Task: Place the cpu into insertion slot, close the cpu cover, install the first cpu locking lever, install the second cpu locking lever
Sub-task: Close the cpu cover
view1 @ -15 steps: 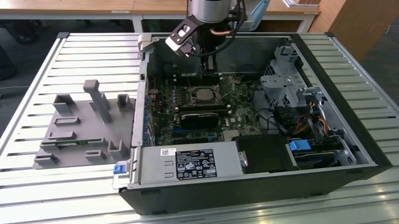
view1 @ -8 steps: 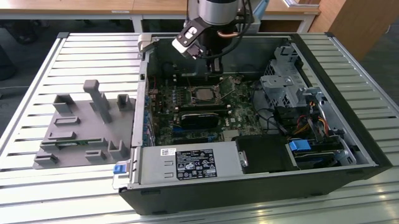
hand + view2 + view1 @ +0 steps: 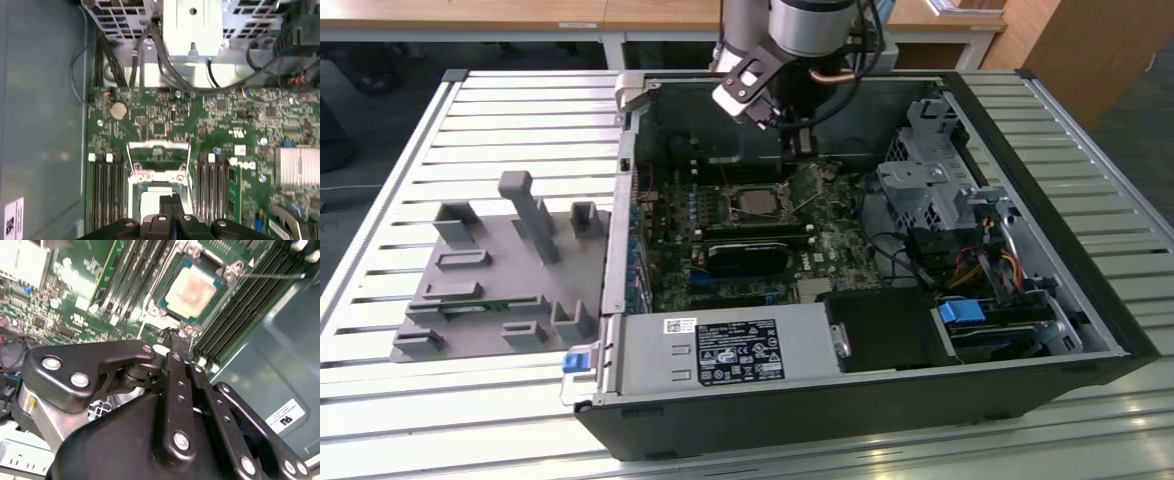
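The first step looked done: the cpu point(image 3: 192, 290) lay flat in the insertion slot point(image 3: 229, 274), its pale metal top facing up and its green edge showing all round. The slot sat in the green motherboard point(image 3: 225, 130) between banks of long black memory slots point(image 3: 245, 305). Reading the exterior view as a clock face centred on the open computer case point(image 3: 854, 410), the socket sat a little toward eleven o'clock of centre. The gripper point(image 3: 790, 150) was poised at the socket's twelve o'clock side.

In both wrist views the gripper's fingers point(image 3: 166, 202) were pressed together with nothing pinched between them, their tips off to the side of the chip. Whether they touched anything could not be told.

In the first wrist view the cpu cover point(image 3: 159, 145) appeared swung up off the socket, its silvery frame open with board visible through the window, so closing it seemed left to do. A thin wire lever point(image 3: 270, 275) stuck out free beside the socket. By my reading that locking lever was not latched, and with the cover up the other could hardly be. A grey parts fixture point(image 3: 494, 270) sat on the slatted table point(image 3: 480, 110) at the case's nine o'clock
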Controlling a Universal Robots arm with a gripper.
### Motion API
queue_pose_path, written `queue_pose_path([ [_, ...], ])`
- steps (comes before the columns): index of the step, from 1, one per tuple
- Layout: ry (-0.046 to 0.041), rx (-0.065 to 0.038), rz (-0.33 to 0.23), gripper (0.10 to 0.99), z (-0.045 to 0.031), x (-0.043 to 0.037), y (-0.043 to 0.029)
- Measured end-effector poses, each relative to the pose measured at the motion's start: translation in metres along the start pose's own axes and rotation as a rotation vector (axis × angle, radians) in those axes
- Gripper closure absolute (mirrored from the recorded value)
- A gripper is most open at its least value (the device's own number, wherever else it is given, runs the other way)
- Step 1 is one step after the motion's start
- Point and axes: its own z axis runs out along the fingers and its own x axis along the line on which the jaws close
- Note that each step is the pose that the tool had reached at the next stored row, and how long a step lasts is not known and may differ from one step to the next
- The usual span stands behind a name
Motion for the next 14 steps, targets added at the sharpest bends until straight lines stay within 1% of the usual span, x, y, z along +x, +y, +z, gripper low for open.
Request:
queue_pose_path([
  [2, 0.0001, 0.001, -0.008, 0.976, 0.0009, -0.0001, 0.0030],
  [6, 0.0006, 0.005, -0.022, 0.976, 0.0037, -0.0002, 0.0055],
  [8, 0.0005, 0.006, -0.027, 0.976, 0.0046, 0.0001, 0.0079],
  [14, 0.0001, 0.007, -0.027, 0.976, 0.0062, 0.0043, 0.0166],
])
